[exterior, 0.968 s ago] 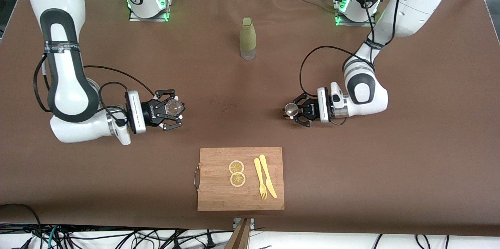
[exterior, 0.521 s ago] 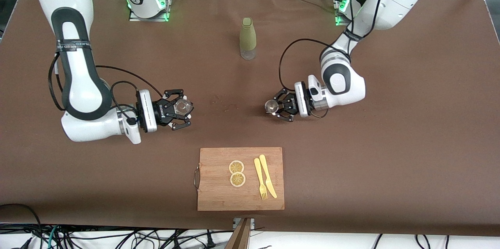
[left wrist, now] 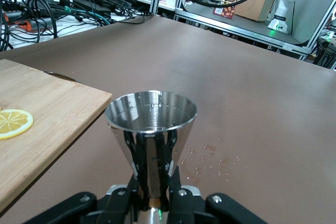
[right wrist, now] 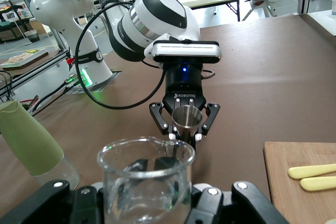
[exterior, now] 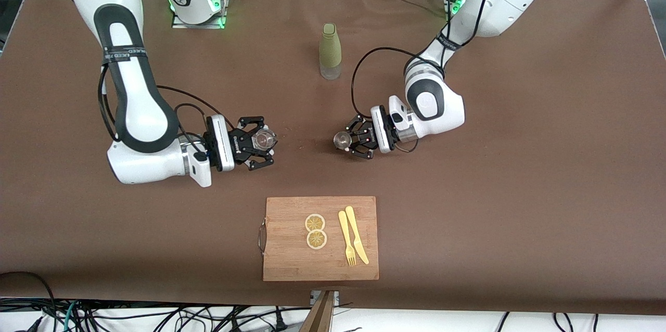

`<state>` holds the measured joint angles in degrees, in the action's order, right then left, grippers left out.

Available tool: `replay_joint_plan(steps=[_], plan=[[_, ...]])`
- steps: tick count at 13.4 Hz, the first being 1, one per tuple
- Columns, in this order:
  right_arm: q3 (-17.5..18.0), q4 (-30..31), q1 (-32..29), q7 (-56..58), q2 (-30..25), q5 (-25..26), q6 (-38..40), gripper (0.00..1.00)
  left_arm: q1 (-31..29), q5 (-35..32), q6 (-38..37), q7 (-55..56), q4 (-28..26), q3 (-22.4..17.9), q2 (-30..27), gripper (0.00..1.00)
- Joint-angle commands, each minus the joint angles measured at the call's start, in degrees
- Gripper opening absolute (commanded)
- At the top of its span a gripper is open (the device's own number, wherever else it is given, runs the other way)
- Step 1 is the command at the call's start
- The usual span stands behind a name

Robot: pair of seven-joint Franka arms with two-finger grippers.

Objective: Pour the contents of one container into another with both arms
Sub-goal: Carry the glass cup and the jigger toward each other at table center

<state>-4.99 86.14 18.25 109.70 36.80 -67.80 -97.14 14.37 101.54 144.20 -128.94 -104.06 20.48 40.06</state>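
My right gripper [exterior: 258, 141] is shut on a clear glass beaker [exterior: 264, 139], held upright over the table toward the right arm's end; in the right wrist view the beaker [right wrist: 145, 179] looks empty. My left gripper [exterior: 348, 140] is shut on a steel jigger [exterior: 342, 139], gripped at its narrow waist with the cup upright [left wrist: 151, 121]. The two containers face each other with a gap of bare table between them. The right wrist view shows the jigger [right wrist: 187, 117] in the left gripper straight ahead of the beaker.
A green bottle [exterior: 330, 51] stands farther from the front camera than the gap. A wooden cutting board [exterior: 291, 256] lies nearer, with two lemon slices [exterior: 315, 231] and a yellow fork and knife [exterior: 352, 235]. Droplets [left wrist: 211, 159] spot the cloth in the gap.
Both arms have moved toward the table's middle, bringing the beaker and the jigger closer to each other. Both grips are unchanged.
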Motion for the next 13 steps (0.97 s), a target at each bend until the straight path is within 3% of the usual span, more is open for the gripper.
replay_joint_plan(steps=[1,9,13], plan=[[-0.11,4.65,2.05,-1.5,-4.28,0.48,-3.75,0.0,2.76,2.0,5.63,0.18,4.47,-0.09,1.77,0.0],[-0.11,5.7,6.62,-4.06,-4.37,0.48,-11.75,0.0,7.78,2.0,15.13,7.47,7.82,-0.01,2.92,0.0],[-0.11,6.76,8.3,-4.06,-4.37,0.48,-14.31,0.0,7.69,1.91,15.23,8.36,8.0,-0.01,2.92,0.0]])
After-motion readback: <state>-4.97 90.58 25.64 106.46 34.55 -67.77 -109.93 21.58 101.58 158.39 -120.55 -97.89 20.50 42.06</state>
